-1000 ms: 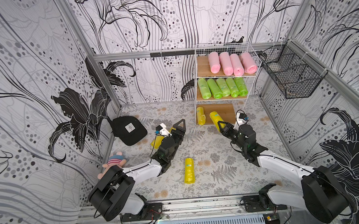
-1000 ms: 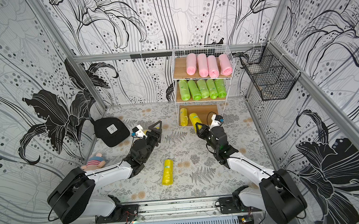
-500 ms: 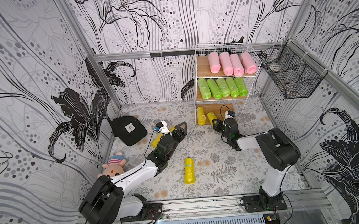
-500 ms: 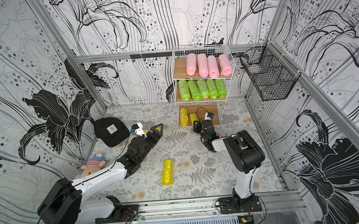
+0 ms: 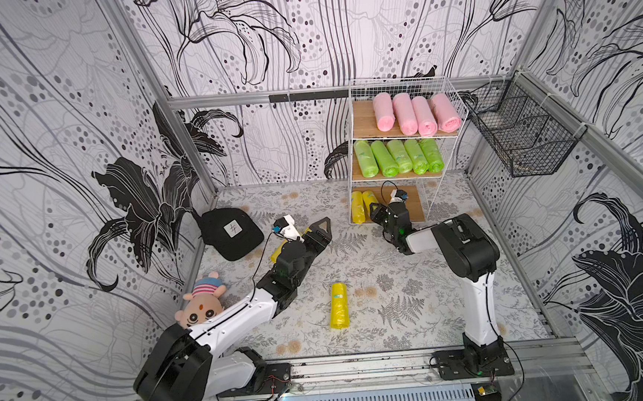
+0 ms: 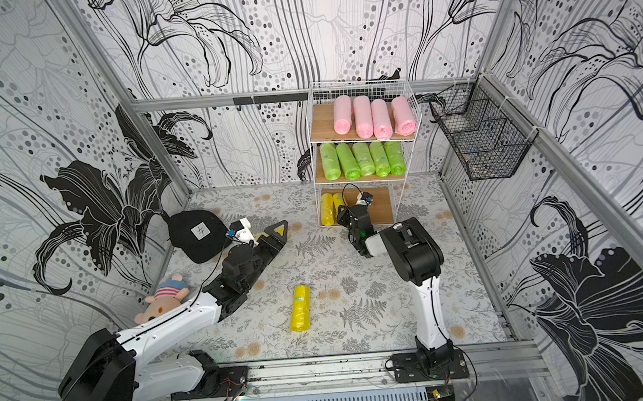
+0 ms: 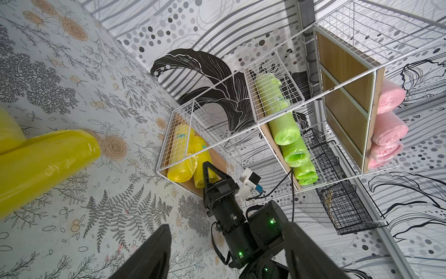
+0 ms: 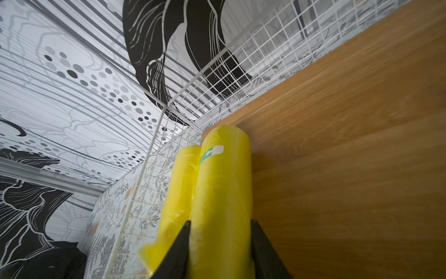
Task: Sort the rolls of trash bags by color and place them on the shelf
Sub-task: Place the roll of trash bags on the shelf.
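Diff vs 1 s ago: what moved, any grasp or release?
The right gripper, shut on the held roll throughout, carried it from the shelf's front into the bottom tier, beside the shelved roll. No release yet. The left gripper stayed open and empty, barely shifting. The floor roll, pink rolls and green rolls are unchanged.

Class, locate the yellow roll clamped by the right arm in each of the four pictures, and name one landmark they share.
In a top view: yellow roll, bottom tier of the shelf, second from its side.
In a top view: same place.
Left wrist: beside another yellow roll, farther from the wire side.
Right wrist: clamped in the right gripper.
Landmark: the wooden bottom board.
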